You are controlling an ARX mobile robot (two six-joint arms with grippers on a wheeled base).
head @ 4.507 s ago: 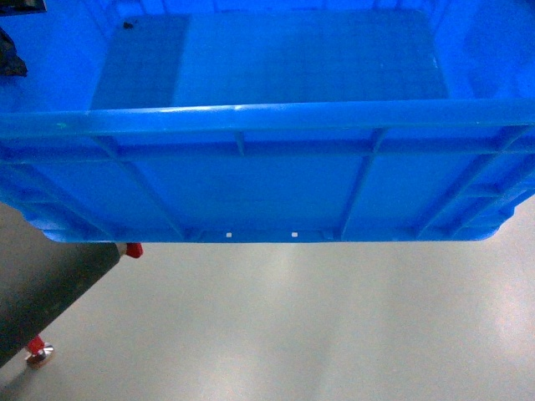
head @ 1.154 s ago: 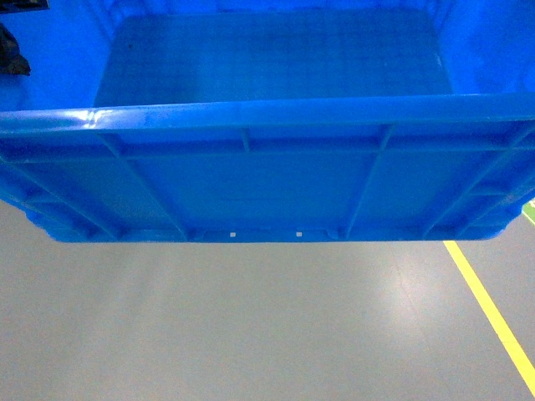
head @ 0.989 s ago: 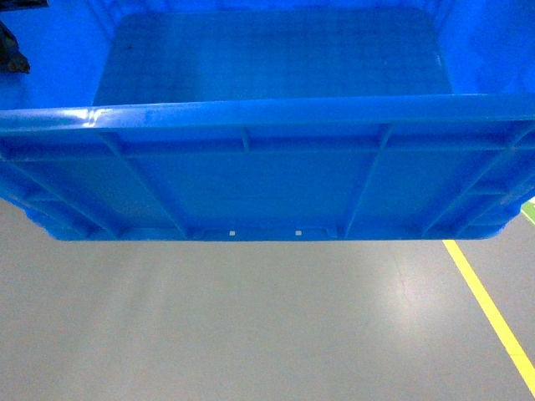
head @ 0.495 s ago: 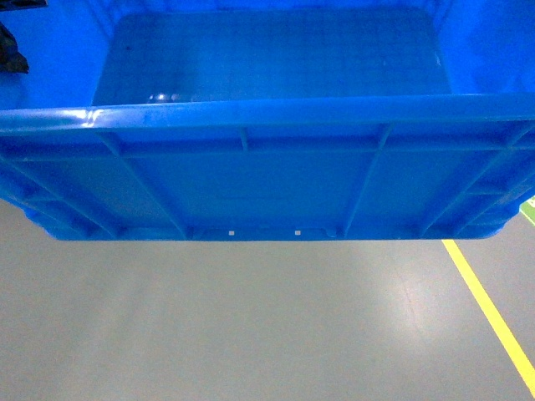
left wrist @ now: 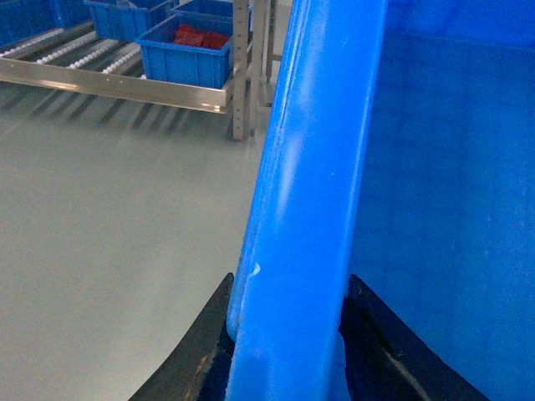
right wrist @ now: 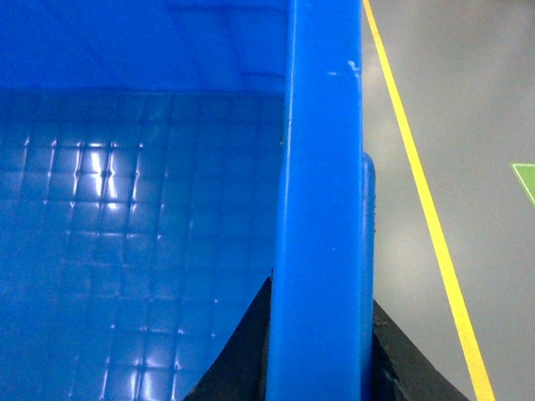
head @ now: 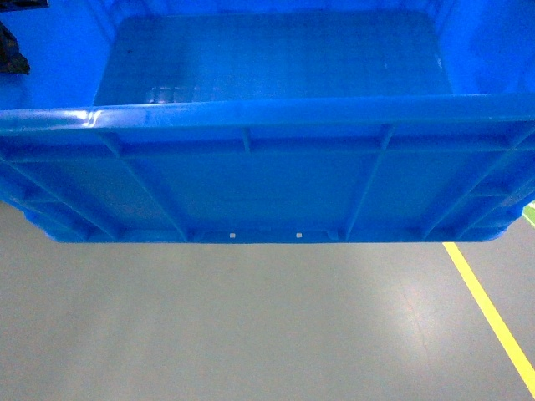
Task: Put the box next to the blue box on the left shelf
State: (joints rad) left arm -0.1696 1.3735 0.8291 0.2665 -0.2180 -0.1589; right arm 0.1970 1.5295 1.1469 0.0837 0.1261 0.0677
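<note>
The box (head: 267,184), a big bright blue open crate, fills the upper half of the head view and hangs above the grey floor. My left gripper (left wrist: 289,288) is shut on the box's left rim (left wrist: 309,192), one black finger (left wrist: 213,334) on each side. My right gripper (right wrist: 322,296) is likewise shut on the right rim (right wrist: 322,184). The left shelf (left wrist: 109,83), with its roller tracks and flat metal front rail, shows far off at the upper left of the left wrist view. On it sits a blue box (left wrist: 185,54) holding red parts.
A yellow floor line (head: 489,309) runs along the right, with a green marking (right wrist: 527,180) beyond it. Another blue bin (left wrist: 125,18) stands further back on the shelf. A grey upright post (left wrist: 241,75) stands at the shelf's right end. Bare grey floor lies between me and the shelf.
The floor under the box has shifted: the dark surface and red foot at the left are gone and the yellow line has come in at the right. Both grips on the box are unchanged.
</note>
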